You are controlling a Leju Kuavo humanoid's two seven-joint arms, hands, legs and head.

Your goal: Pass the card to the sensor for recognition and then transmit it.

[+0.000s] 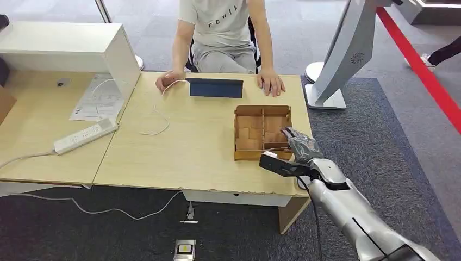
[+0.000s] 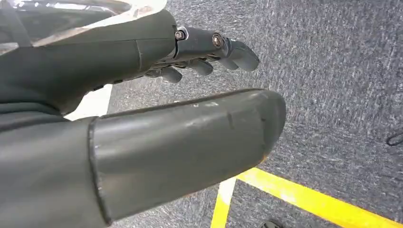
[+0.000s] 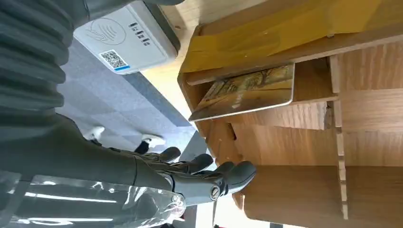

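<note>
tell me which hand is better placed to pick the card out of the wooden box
Right. The right hand hovers open at the wooden box, fingers beside the compartment where the card leans. The left hand hangs open over grey carpet, away from the table.

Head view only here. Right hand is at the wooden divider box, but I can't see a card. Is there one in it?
Observer: Yes. The right wrist view shows a card with a yellow-brown picture leaning in an end compartment of the light wooden divider box.
Operator: Right hand got it yet?
Observer: No. The right hand holds nothing. Its fingers are by the box's edge, apart from the card.
Operator: Sensor?
Observer: A white reader with a QR sticker sits just past that end of the box.
Operator: Left hand?
Observer: The left hand hangs over grey carpet, fingers apart, holding nothing.
</note>
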